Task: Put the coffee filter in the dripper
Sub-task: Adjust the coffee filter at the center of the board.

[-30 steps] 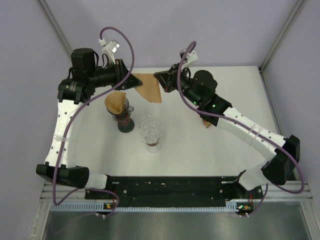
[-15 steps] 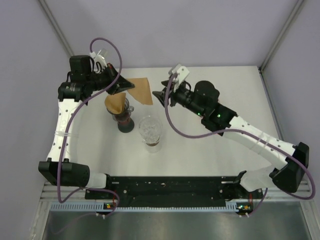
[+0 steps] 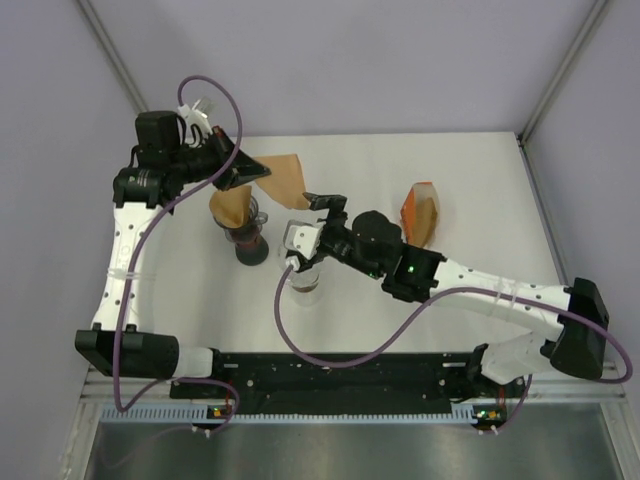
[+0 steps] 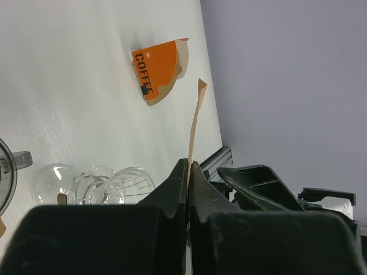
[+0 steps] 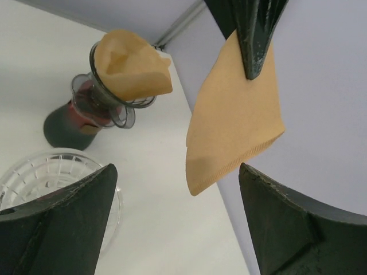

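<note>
My left gripper is shut on one edge of a brown paper coffee filter, which hangs flat in the air at the back left. The left wrist view shows this filter edge-on, pinched at the left gripper. My right gripper stands open with nothing in it, just in front of the filter and apart from it. A clear glass dripper sits below the right gripper. A dark dripper on a dark server holds another filter.
An orange packet marked COFFEE lies at the back right of the white table. The dark server stands just left of the glass dripper. Grey walls close in the back and sides.
The left gripper closed on the filter. The right gripper let go of it, opened, and swung forward and left to over the glass dripper, uncovering the orange packet.
</note>
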Robot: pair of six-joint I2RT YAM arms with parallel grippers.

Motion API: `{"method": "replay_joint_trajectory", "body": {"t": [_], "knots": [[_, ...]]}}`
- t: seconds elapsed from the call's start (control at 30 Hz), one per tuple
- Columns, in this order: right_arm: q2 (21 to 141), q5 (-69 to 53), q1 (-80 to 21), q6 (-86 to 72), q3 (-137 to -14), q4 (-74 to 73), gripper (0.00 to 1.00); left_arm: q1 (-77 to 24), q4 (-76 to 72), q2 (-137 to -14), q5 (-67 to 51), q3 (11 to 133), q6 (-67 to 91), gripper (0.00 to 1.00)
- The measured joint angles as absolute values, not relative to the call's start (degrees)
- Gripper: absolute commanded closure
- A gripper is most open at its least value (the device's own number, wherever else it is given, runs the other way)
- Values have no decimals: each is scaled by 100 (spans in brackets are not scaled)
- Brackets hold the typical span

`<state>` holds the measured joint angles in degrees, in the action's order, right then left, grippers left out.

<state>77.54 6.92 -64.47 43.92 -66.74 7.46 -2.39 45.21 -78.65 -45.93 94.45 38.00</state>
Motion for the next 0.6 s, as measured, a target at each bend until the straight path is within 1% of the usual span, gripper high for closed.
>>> {"method": "replay_joint_trajectory", "body": {"t": [0.03, 0.17, 0.23, 0.27, 0.33, 0.37, 0.4, 0.43, 0.5, 0.6], "knots": [[7754, 764, -6445, 4578, -6558, 821, 13, -239, 4499, -7859, -4613, 9435, 3817, 100], [7929, 1026, -6425, 5205, -6418, 1142, 21, -239, 4405, -7848, -4727, 9382, 3922, 100], [8047, 1061, -6372, 5391, -6418, 1271, 28, -239, 4348, -7837, -4779, 9308, 3977, 100], [8095, 1055, -6324, 5459, -6416, 1328, 37, -239, 4344, -7826, -4803, 9273, 4005, 100], [8156, 1052, -6217, 5577, -6416, 1461, 68, -235, 4327, -7802, -4869, 9179, 4060, 100], [8167, 1048, -6176, 5642, -6416, 1518, 79, -235, 4324, -7789, -4890, 9137, 4077, 100], [8176, 1041, -6154, 5651, -6416, 1590, 87, -235, 4324, -7782, -4915, 9109, 4093, 100], [8182, 1024, -6132, 5647, -6416, 1673, 93, -233, 4313, -7773, -4934, 9083, 4108, 100], [8184, 965, -6121, 5640, -6416, 1815, 100, -231, 4289, -7771, -4969, 9056, 4136, 100], [8184, 902, -6121, 5586, -6416, 1946, 100, -231, 4276, -7771, -4998, 9050, 4169, 100]]}}
